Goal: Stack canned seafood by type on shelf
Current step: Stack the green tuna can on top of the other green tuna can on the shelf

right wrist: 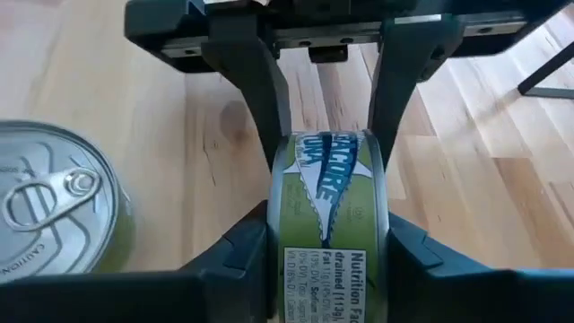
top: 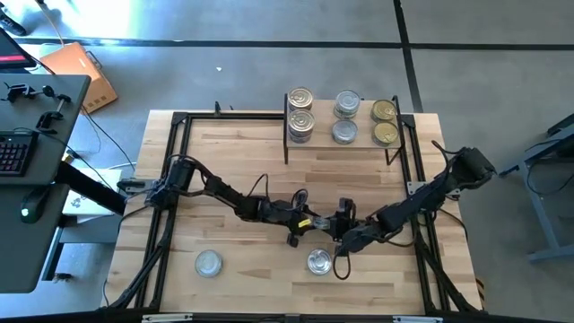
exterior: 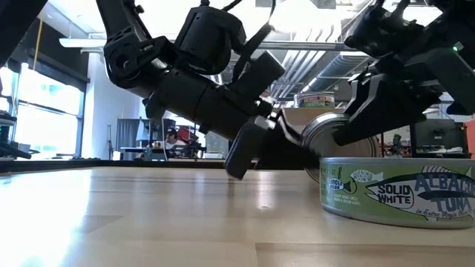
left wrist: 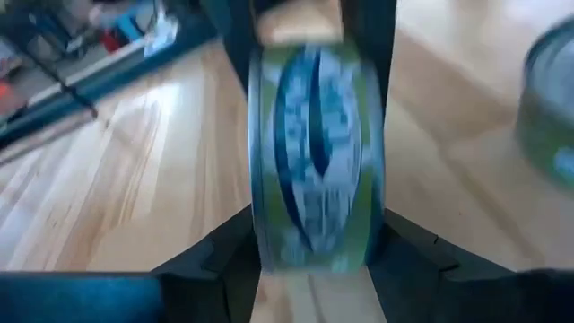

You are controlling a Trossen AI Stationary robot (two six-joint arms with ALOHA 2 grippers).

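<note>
One canned-seafood tin with a green and blue label (right wrist: pixel 327 193) stands on edge between my two grippers above the table's middle front. My left gripper (left wrist: pixel 314 269) comes at it from the left, my right gripper (right wrist: pixel 327 269) from the right, and both are shut on it. The shelf (top: pixel 345 142) stands at the far edge. It carries a stack of silver tins (top: pixel 300 115), silver tins (top: pixel 345 118) and gold tins (top: pixel 384 123). Two loose tins rest flat on the table, one (top: pixel 319 262) just in front of the grippers and one (top: pixel 209 263) at the front left. My left gripper pinches the tin across its two flat faces, one finger on each, with the label wall (left wrist: pixel 269 233) showing between them. The fingers come from the table's left, slanting a little down. The tin stands on edge. My right gripper pinches the same tin across its flat faces at the opposite side of the rim (right wrist: pixel 289 260). Its fingers (right wrist: pixel 242 260) come from the table's right, slanting down. The low view hides the tin's lower rim behind the near tin, so whether it is clear of the table does not show.
A black metal frame (top: pixel 175 170) runs along the table's edges. The loose tin (exterior: pixel 401 193) lies close under my right gripper. Bare wood lies between the grippers and the shelf. A desk with a keyboard (top: pixel 13 152) stands beyond the left edge.
</note>
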